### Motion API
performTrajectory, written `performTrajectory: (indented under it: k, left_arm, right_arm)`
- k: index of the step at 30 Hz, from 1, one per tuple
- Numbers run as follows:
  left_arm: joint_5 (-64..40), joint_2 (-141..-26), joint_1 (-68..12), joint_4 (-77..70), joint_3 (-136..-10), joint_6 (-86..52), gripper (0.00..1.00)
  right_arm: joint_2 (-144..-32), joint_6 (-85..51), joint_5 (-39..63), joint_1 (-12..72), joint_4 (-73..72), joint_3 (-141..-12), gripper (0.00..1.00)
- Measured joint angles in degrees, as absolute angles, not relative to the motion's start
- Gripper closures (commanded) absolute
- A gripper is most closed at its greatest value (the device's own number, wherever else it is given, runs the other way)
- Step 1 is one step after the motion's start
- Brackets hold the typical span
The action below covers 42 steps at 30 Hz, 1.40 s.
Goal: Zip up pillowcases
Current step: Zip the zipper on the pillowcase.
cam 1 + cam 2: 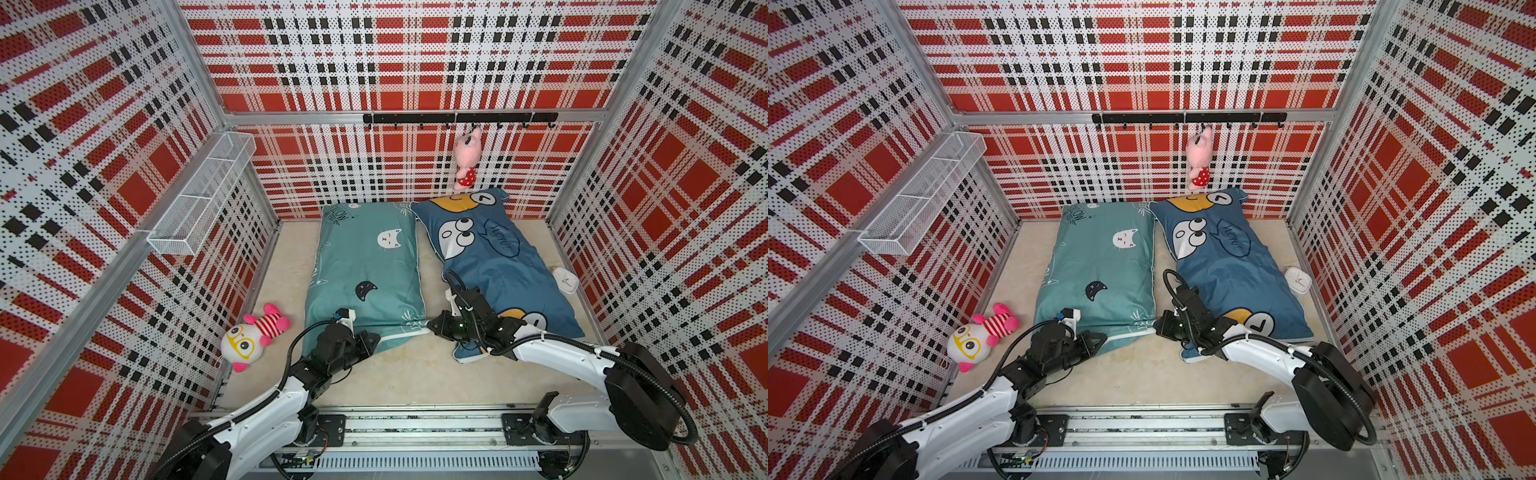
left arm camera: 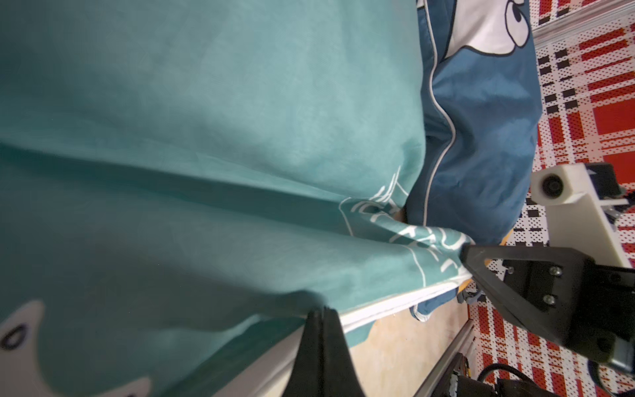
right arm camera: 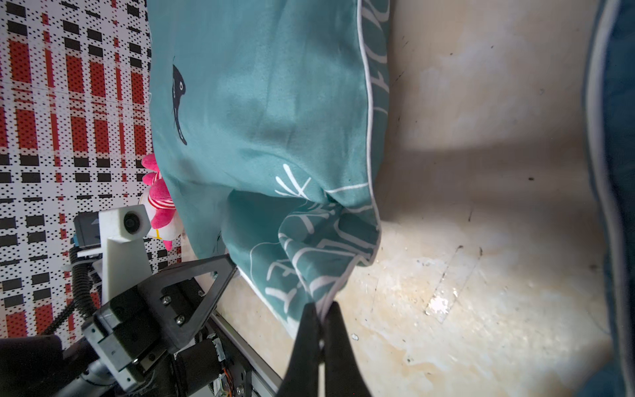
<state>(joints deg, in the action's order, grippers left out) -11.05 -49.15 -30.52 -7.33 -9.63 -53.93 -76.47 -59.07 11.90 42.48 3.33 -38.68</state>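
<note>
On the beige tabletop (image 1: 399,374) the teal green fabric pillowcase with small black and white cat faces (image 1: 365,266) lies lengthwise, its far end near the back wall and its near edge facing the arms, with the blue fabric pillowcase printed with big yellow-and-white cartoon faces and a speech bubble (image 1: 494,266) just beside it on the robot's right. The left hand (image 1: 374,338) is pressed closed on the teal pillowcase's near edge, and in the left wrist view its two black fingers (image 2: 321,340) meet with the white-piped hem pinched between them. The right hand (image 1: 432,326) is likewise closed on the same pillowcase's near right corner; the right wrist view shows the fingertips (image 3: 311,319) clamping bunched teal cloth with white printed lines. The stretch of hem between the two hands runs nearly straight in both top views. The right arm reaches across the near end of the blue pillowcase. A white and pink striped plush toy (image 1: 249,336) lies on the tabletop to the left of the teal pillowcase, apart from it.
</note>
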Motion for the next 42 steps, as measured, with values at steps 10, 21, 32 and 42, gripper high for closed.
performTrajectory:
  k: [10, 21, 32, 42]
  left_arm:
    - [-7.75, -45.06, -27.11, 0.12, -9.63, -52.4, 1.0]
    - [-3.92, -39.05, -23.53, 3.68, -9.3, -53.56, 1.0]
    - [0.38, -34.11, -22.41, 7.07, -8.43, -55.7, 1.0]
    - [1.8, -34.04, -22.41, 7.84, -8.43, -56.21, 1.0]
  right_arm:
    - [-76.44, -55.68, 11.99, 39.38, 6.52, -40.69, 1.0]
    - [-76.16, -52.03, 11.62, 36.4, 8.95, -44.45, 1.0]
    - [-77.21, -48.21, 10.61, 31.77, 9.3, -51.81, 1.0]
    - [-83.05, -42.83, 10.28, 27.75, 10.9, -63.53, 1.0]
